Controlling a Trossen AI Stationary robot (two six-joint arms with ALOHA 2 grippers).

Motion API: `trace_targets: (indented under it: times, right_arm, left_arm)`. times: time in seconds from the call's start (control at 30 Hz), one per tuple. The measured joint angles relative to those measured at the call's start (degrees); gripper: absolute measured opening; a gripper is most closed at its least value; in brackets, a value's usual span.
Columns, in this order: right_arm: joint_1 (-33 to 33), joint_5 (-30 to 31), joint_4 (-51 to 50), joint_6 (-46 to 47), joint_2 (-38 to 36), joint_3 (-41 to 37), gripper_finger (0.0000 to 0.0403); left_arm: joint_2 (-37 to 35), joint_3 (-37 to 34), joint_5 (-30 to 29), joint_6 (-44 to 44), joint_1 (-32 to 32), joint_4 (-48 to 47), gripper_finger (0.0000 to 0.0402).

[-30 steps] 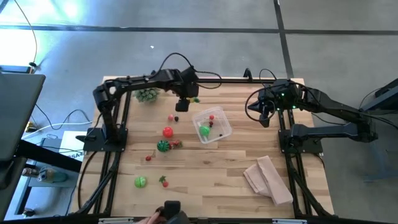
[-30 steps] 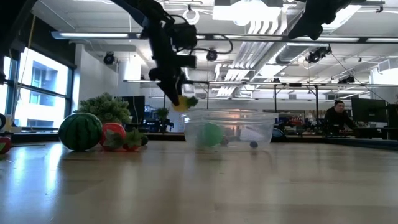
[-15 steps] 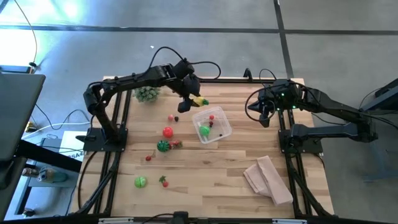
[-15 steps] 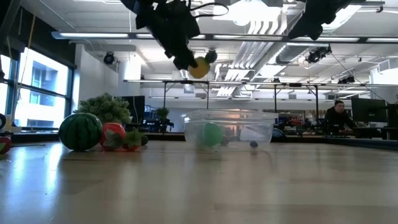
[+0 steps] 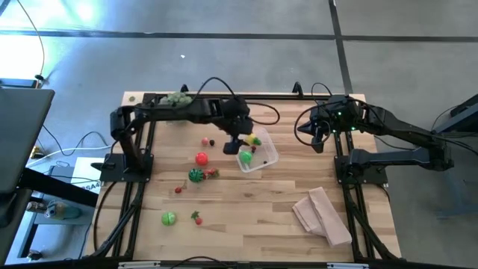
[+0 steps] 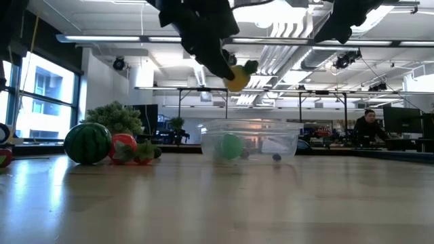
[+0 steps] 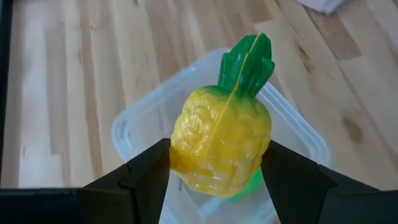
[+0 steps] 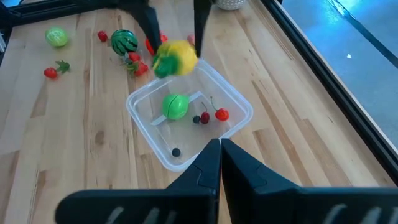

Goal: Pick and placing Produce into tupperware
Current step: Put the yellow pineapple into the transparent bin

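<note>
Toy pineapple now carried over the tupperware; release looks next.

Left gripper (image 7: 214, 171), pinching the pineapple (image 7: 222, 140), has swung from the table's far side to above the clear tupperware (image 5: 263, 159), which holds a green ball and cherries. Right gripper (image 8: 220, 152) waits pressed together. Wood table (image 5: 246, 209): watermelon, strawberries, tan cloth; a person at far desks.

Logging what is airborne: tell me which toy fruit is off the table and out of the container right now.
The yellow toy pineapple with the green crown. The left gripper holds it above the tupperware; every other piece lies on the table or inside the container.
</note>
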Motion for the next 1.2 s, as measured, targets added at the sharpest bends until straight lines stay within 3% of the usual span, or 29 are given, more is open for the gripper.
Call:
trace_targets:
  times: [0.3, 1.2]
  right_arm:
    - [0.01, -0.02, 0.00, 0.00, 0.02, 0.00, 0.0004]
    - [0.02, -0.02, -0.02, 0.00, 0.00, 0.00, 0.0004]
  left_arm:
    - [5.29, 0.11, 0.11, -1.21, 0.14, 4.35, 0.0225]
    - [12.97, 0.02, -0.84, -1.13, -0.20, -0.05, 0.0225]
